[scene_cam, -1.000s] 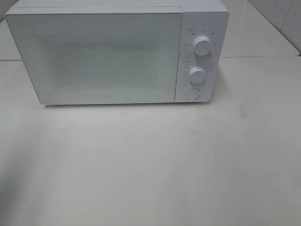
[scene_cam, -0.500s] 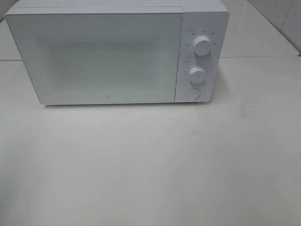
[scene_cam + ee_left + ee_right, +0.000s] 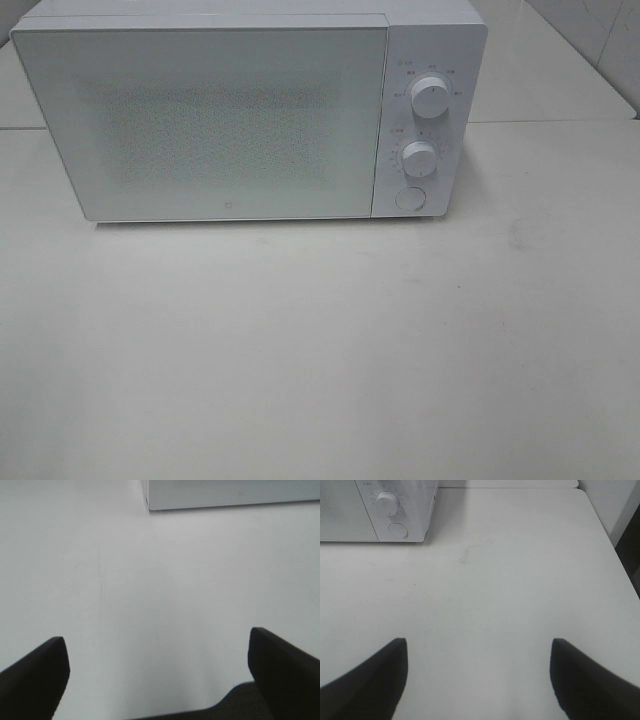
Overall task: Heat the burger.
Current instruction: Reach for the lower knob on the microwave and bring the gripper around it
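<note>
The burger is out of view in every frame. A white microwave (image 3: pixel 250 115) stands at the back of the table with its door (image 3: pixel 205 120) shut; two knobs (image 3: pixel 430 97) and a round button (image 3: pixel 410 198) sit on its right panel. Neither arm shows in the exterior high view. In the left wrist view my left gripper (image 3: pixel 157 665) is open over bare table, with the microwave's bottom corner (image 3: pixel 150 505) ahead of it. In the right wrist view my right gripper (image 3: pixel 477 672) is open over bare table, with the microwave's control panel (image 3: pixel 395 510) ahead of it.
The white table (image 3: pixel 320 350) stretches in front of the microwave. Its right edge (image 3: pixel 612 545) shows in the right wrist view, with a dark gap beyond. A faint smudge (image 3: pixel 467 555) marks the tabletop near the microwave.
</note>
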Robot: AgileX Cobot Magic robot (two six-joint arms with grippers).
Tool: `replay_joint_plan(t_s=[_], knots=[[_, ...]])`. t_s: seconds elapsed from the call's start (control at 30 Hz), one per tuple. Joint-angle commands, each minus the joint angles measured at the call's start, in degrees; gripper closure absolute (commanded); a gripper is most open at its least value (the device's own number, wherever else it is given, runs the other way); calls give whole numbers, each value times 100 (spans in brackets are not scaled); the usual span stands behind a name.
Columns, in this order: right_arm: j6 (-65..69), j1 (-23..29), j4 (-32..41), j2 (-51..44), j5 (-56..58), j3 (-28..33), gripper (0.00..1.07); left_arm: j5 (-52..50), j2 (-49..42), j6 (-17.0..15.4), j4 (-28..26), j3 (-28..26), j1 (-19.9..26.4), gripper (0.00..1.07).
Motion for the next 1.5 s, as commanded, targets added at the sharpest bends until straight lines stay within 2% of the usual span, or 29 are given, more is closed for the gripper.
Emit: replay_joint_plan(t_s=[0.03, 0.3, 0.37, 0.5, 0.57, 1.5], knots=[[-57, -34, 11, -149, -6, 6, 32, -69, -390, -40, -57, 34, 11, 18], [-57, -34, 11, -149, -6, 6, 32, -74, -968, -40, -57, 34, 11, 18], [-57, -34, 11, -149, -6, 6, 32, -74, -1083, -40, -63, 34, 120, 18], [-57, -34, 11, -149, -6, 6, 32, -86, -1324, -40, -57, 34, 659, 18], [-57, -34, 11, -149, -6, 6, 32, -80, -1318, -40, -69, 34, 716, 18], [-57, -11, 115, -143, -6, 6, 32, -80, -1312, -40, -69, 34, 722, 18]])
